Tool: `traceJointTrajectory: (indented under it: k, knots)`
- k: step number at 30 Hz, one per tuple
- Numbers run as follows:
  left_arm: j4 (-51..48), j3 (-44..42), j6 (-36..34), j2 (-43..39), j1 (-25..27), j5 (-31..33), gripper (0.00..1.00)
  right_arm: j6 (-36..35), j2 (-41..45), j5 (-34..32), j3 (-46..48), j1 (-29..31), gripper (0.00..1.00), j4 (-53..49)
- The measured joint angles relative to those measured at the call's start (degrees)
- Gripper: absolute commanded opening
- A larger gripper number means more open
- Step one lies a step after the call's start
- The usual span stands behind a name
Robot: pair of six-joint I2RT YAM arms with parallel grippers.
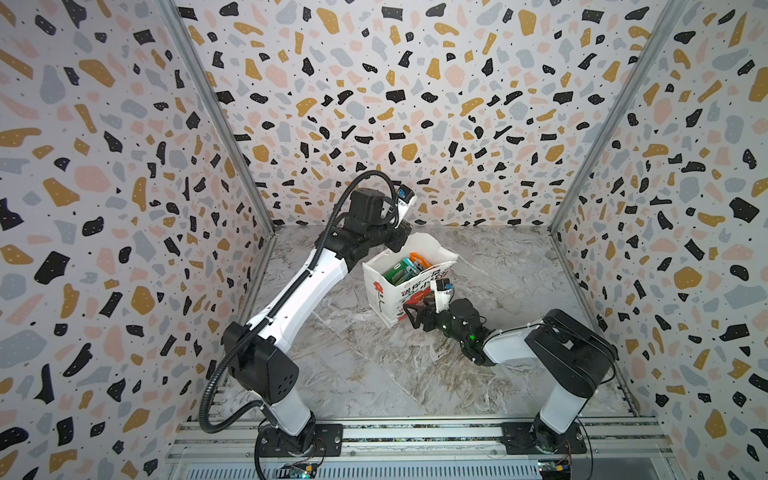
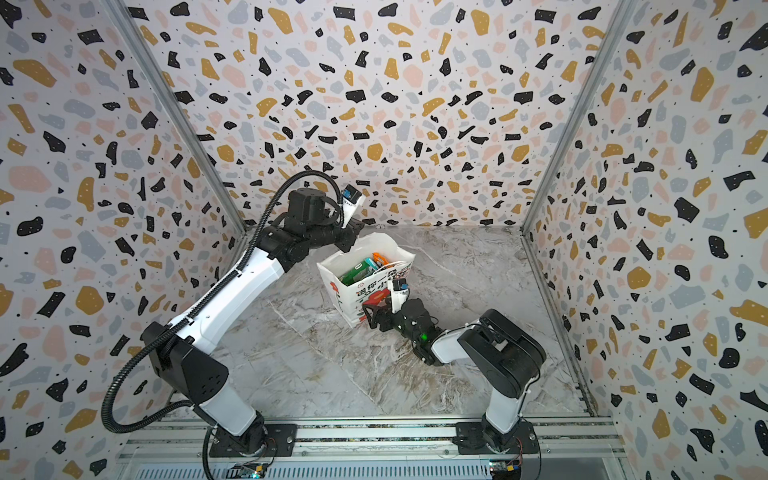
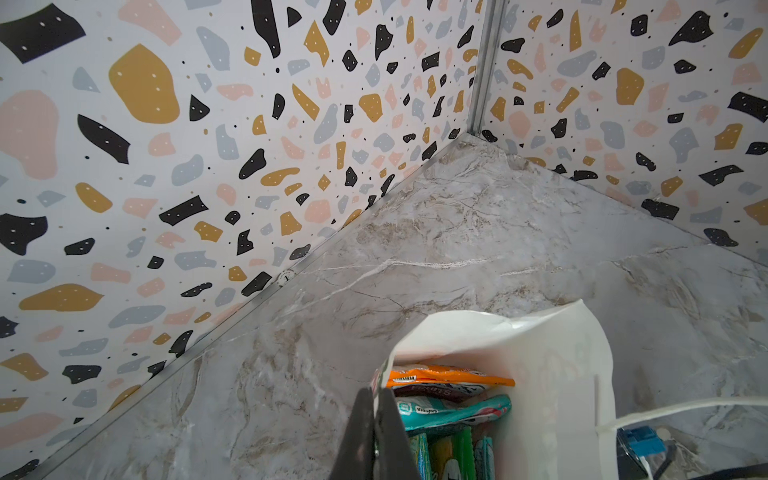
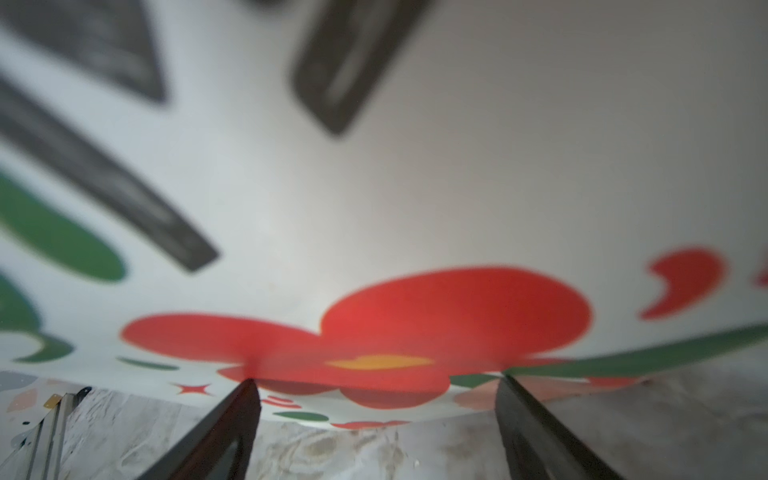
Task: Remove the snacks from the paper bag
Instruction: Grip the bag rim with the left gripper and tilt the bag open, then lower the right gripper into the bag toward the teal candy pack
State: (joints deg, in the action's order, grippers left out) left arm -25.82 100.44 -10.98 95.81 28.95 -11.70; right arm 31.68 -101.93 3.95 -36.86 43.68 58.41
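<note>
The task had barely begun. Every one of the flat, glossy snacks [image 1: 405, 268] [image 3: 449, 407] that could be seen was inside the white paper bag with red flowers, green stems and dark lettering [image 1: 384, 299] [image 2: 345, 296], and none lay on the grey-veined marble counter [image 1: 374, 374]. All the packets remained to be taken out.

The paper bag stood near the middle of the counter, leaning a little, its mouth open upward. The left hand [image 1: 392, 248] [image 3: 375, 395] was fully closed, pinching the bag's upper rim at the far corner. By my reading, it was holding the mouth open. The right hand [image 1: 409, 313] [image 4: 378, 380] was low over the counter, its fingers spread wide and holding nothing. Both fingertips [image 4: 249, 384] touched the bag's printed front face, right on a red flower.

The bag was thin, smooth paper, creased and bowed at the rim, so it would probably buckle under a hard push. A white cord handle [image 3: 673, 411] trailed from its edge. The packets were packed upright and on edge: an orange one farthest in, then a dark one, a teal one, and green-yellow ones nearest the left hand. Their film looked slick and crinkled, with sealed edges that seemed the likeliest places to grip.
</note>
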Motion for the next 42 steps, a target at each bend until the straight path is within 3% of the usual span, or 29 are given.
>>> traceJointTrajectory:
  k: [8,14,23,34,38,42]
  knots:
    - [0.1,3.6,-3.2,2.0,-0.1,-0.3,0.0,-0.7,-6.6,0.5,-8.4,0.1,0.9,1.7]
    - [2.8,1.0,-3.2,1.0,-0.1,-1.5,0.0,-0.7,-2.9,-0.8,-2.8,-0.2,0.92,1.9]
    - [9.8,-11.0,1.6,-6.9,1.0,-2.8,0.0,0.1,16.6,-7.8,13.5,-5.9,0.93,-8.5]
    - [13.5,-18.8,6.6,-14.2,10.1,0.4,0.0,-2.1,40.0,-23.3,13.1,-12.8,0.93,-35.0]
    - [14.1,-19.7,8.2,-15.0,11.9,1.3,0.0,-5.3,44.8,-22.6,10.5,-12.8,0.92,-40.3]
    - [15.1,-20.5,10.3,-15.0,12.6,3.6,0.0,-9.2,48.7,-15.0,7.3,-12.6,0.91,-42.5]
